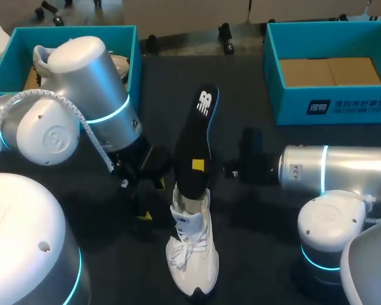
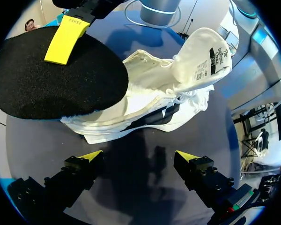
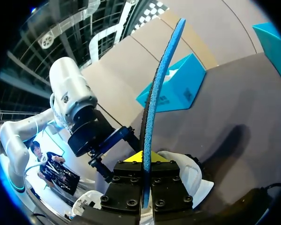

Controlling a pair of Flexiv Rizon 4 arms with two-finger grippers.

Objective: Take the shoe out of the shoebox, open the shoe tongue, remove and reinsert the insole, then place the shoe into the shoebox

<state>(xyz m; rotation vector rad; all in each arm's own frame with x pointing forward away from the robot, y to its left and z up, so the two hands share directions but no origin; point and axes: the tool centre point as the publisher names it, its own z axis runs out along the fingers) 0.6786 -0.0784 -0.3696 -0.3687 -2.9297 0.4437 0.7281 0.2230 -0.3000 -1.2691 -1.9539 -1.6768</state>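
Insole (image 1: 200, 136) in the air over the shoe (image 1: 192, 254), clamped in right tool (image 3: 145, 161); left tool (image 2: 138, 155) spread wide just beside the shoe.

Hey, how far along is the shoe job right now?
Done: shoe out on the table, tongue open. In hand: right gripper shut on the insole held over the shoe; coming out or going in, unclear. Left: shoe back into a shoebox.
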